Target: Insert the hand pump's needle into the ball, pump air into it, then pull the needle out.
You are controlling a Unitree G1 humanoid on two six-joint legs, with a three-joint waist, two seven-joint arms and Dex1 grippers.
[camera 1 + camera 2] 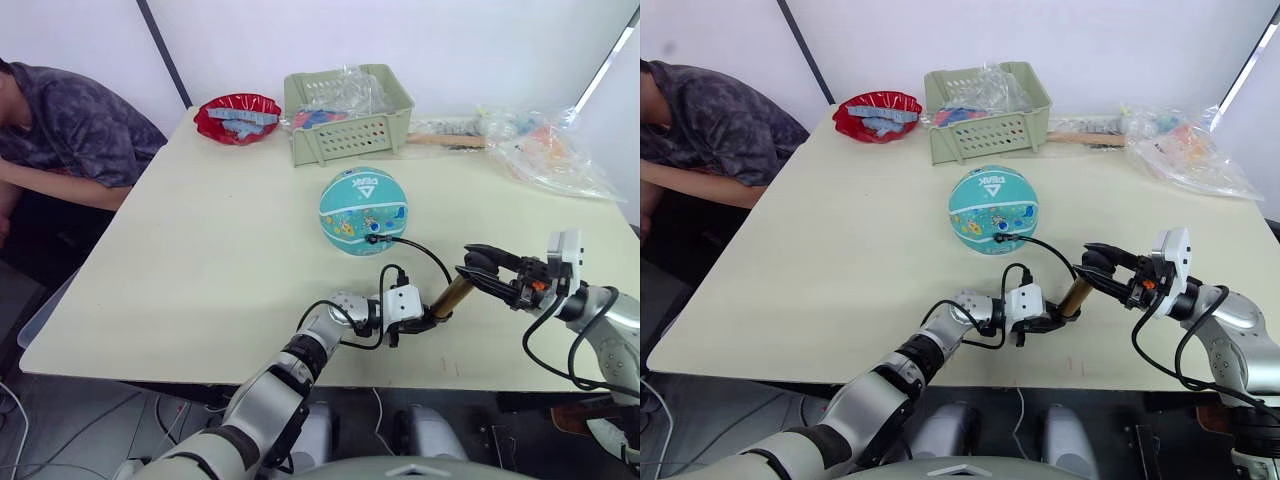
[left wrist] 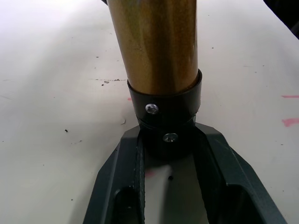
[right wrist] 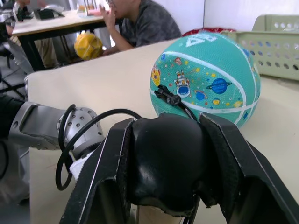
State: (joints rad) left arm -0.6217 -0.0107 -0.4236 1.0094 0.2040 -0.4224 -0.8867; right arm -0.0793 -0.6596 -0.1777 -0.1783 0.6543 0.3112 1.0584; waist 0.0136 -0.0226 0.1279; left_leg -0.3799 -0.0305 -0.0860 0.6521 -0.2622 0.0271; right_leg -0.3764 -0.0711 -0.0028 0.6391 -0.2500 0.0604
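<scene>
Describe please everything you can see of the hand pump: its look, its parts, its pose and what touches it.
The hand pump has a gold-bronze, metallic-looking barrel with black end caps. It is held tilted over the table's near half. The left claw is shut on its lower black cap, which shows two small screws; the right claw is shut on its black handle. A thin black hose curves from it to the teal ball, its tip sitting at the ball's surface.

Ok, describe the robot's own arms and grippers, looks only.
Both arms are silver-grey metal with black joint bands and loose black cables looping along them. The left gripper carries a white boxy block at the wrist and dark, flat-sided jaws. The right gripper is black, with a white boxy block on its wrist and a small orange detail beside it.
</scene>
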